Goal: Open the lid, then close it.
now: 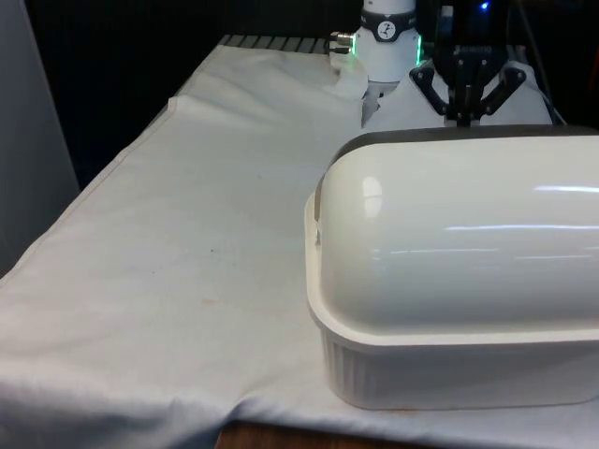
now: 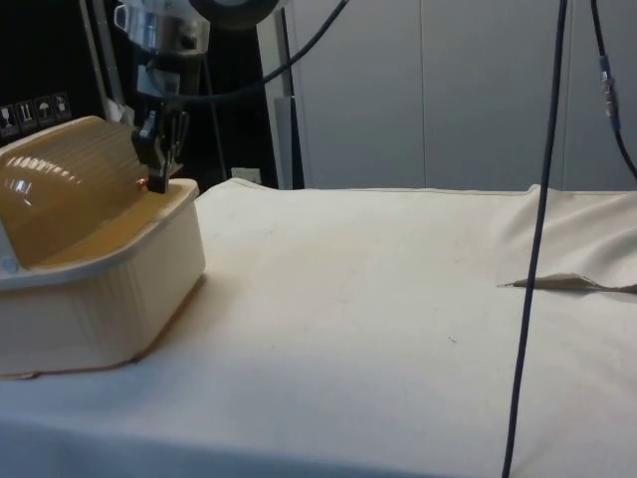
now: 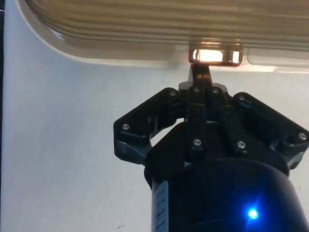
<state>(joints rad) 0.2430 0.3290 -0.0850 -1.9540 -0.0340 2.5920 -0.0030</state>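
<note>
Cream bread box (image 1: 449, 281), ribbed base, glossy domed lid (image 1: 459, 243) down, gripper (image 3: 200, 72) clenched at its handle (image 3: 215, 56)

A table under a white cloth (image 1: 187, 234) carries a cream bread box (image 1: 449, 365). The box sits near the table's front edge, towards the front view's right.

The bread box (image 1: 459, 281) stands on the surface (image 1: 168, 281) at its near edge, toward the front view's right. Its lid (image 1: 449, 224) sits down on the base (image 1: 449, 369). The tool (image 2: 159, 179) is behind the box, at the lid's lower edge, touching the handle (image 3: 215, 56) there.
</note>
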